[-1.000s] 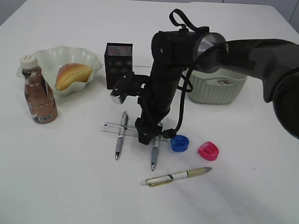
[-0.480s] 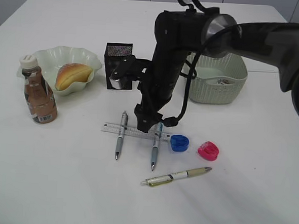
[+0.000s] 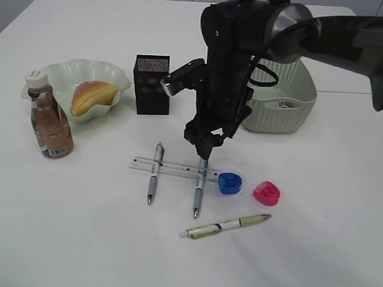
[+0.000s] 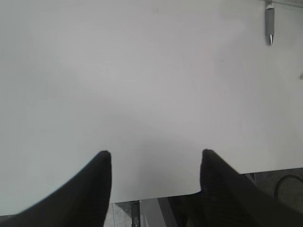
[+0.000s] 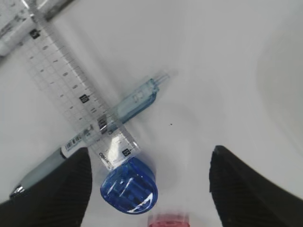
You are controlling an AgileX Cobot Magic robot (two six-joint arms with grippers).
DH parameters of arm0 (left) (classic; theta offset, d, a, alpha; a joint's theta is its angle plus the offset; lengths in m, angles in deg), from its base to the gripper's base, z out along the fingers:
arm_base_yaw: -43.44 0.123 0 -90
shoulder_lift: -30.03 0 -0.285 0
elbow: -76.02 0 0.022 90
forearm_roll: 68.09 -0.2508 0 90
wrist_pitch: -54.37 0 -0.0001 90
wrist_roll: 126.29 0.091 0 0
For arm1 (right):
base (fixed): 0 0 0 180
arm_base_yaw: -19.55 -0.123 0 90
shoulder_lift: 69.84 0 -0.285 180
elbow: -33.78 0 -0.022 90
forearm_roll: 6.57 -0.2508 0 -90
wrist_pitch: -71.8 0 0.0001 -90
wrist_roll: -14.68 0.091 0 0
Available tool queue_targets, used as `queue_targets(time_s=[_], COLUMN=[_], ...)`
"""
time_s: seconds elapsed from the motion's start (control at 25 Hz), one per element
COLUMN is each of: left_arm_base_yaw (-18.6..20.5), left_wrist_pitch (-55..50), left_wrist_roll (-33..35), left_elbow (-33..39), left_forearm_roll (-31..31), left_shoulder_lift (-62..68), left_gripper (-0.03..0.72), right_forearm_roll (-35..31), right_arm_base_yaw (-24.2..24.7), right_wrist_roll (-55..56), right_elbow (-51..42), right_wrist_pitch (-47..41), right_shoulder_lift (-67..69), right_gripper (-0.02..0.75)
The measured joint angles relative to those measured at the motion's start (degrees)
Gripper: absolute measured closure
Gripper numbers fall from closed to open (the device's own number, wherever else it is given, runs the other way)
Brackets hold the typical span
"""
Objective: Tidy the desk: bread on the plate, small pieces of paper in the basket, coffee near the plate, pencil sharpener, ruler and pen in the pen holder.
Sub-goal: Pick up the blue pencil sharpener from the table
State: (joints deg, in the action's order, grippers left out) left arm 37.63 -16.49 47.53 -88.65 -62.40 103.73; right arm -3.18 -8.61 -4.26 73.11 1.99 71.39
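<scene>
Ruler [image 3: 170, 168] lies flat on bench [image 3: 75, 240], across two pens. Right pincer [image 3: 204, 146] hangs open, empty, nose-down above ruler's right end, arm steeply angled. Blue sharpener [image 5: 129, 186] touching ruler's end. Left pincer [image 4: 154, 165] open over bare bench.

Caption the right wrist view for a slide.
Open right hand above a blue pencil sharpener, beside a clear ruler lying across a pen.

Lab-like test desk, white table [image 3: 75, 240] with objects on it, robot arm [image 3: 328, 35] overhead
</scene>
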Motion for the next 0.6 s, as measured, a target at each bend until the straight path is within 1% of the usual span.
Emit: queue_targets(time_s=[0.4, 0.6], left_arm_base_yaw=[0.0, 0.0], left_wrist_pitch=[0.0, 0.0], left_wrist_roll=[0.0, 0.0], left_elbow=[0.0, 0.0], left_forearm_roll=[0.0, 0.0], left_shoulder_lift=[0.0, 0.0], left_gripper=[0.255, 0.255], right_forearm_roll=[1.0, -0.7], right_arm_base_yaw=[0.0, 0.0], right_wrist_roll=[14.6, 17.6], right_elbow=[0.0, 0.0], right_wrist_pitch=[0.0, 0.0], right_shoulder_lift=[0.0, 0.0], right_gripper=[0.174, 0.174])
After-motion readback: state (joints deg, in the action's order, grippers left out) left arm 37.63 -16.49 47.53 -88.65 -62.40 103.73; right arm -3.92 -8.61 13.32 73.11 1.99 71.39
